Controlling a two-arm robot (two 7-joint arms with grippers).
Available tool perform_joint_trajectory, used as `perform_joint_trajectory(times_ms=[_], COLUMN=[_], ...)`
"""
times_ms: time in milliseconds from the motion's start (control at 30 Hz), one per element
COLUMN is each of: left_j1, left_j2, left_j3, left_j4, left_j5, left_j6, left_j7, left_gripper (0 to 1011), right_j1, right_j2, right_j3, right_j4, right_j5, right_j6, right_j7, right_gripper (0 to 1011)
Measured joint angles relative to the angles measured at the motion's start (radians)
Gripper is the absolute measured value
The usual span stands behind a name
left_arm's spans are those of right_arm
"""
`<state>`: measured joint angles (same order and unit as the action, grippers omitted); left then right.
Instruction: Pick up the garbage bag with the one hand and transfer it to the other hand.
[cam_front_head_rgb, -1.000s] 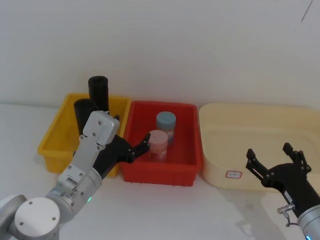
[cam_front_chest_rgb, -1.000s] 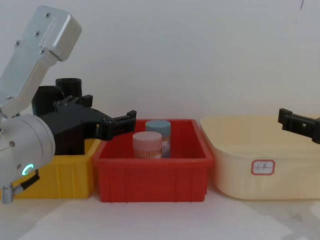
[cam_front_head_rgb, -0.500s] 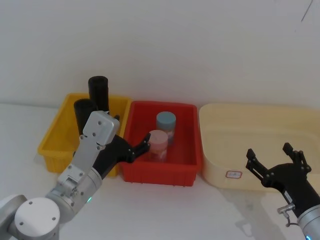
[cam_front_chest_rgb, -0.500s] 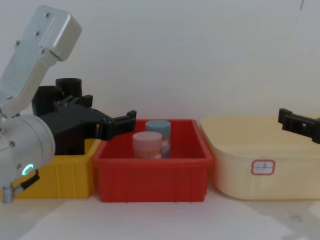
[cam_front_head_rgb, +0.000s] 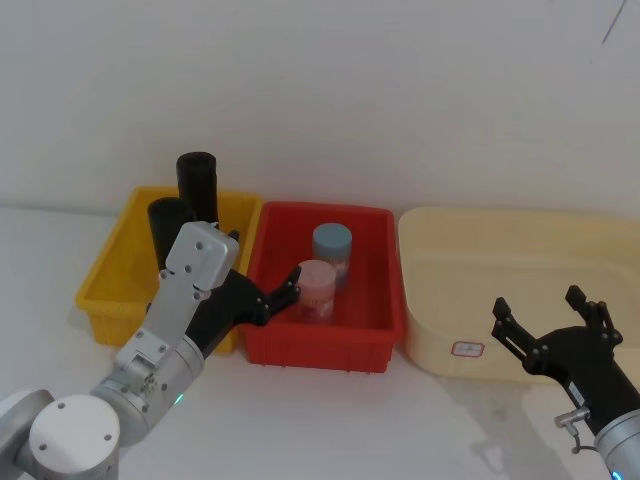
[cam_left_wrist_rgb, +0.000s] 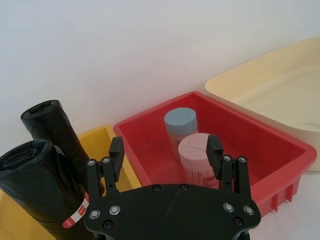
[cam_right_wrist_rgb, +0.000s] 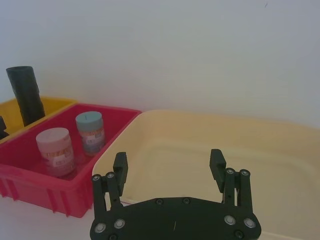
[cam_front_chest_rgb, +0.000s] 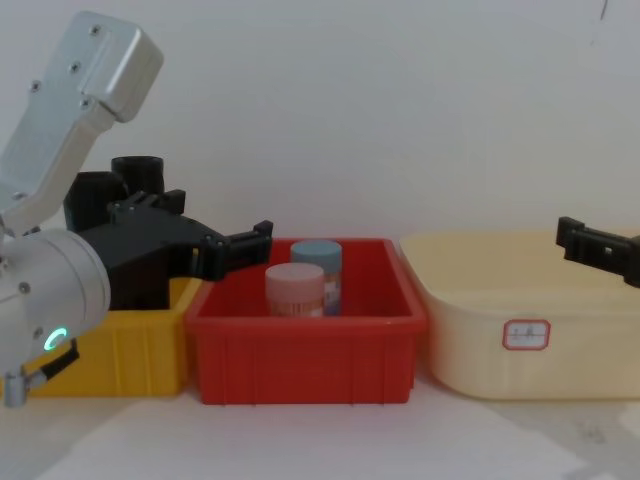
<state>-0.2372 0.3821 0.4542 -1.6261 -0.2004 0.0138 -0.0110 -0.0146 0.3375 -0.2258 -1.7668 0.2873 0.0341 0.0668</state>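
Two black rolls stand in the yellow bin (cam_front_head_rgb: 105, 290): the bag (cam_front_head_rgb: 167, 225) nearer, the other roll (cam_front_head_rgb: 197, 180) behind. Red bin (cam_front_head_rgb: 320, 350) holds two: pink jar (cam_front_head_rgb: 316, 285), blue jar (cam_front_head_rgb: 332, 245). Left gripper (cam_left_wrist_rgb: 165, 150) fingers spread beside the bag; right gripper (cam_front_head_rgb: 540, 312) fingers released by the tub (cam_front_head_rgb: 500, 260).

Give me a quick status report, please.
Left claw open by yellow bin. Right claw open by cream tub. Garbage bag upright in bin, ungrasped. Second roll alongside.
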Motion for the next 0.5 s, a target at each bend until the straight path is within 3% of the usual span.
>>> perform_joint_trajectory(times_ms=[500], left_j1=[0.0], left_j2=[0.0], left_j3=[0.0], left_j4=[0.0], left_j5=[0.0], left_j6=[0.0], left_j7=[0.0], left_gripper=[1001], right_j1=[0.0], right_j2=[0.0], right_j3=[0.0], right_j4=[0.0], right_j5=[0.0], right_j6=[0.0], right_j7=[0.0], right_gripper=[1004])
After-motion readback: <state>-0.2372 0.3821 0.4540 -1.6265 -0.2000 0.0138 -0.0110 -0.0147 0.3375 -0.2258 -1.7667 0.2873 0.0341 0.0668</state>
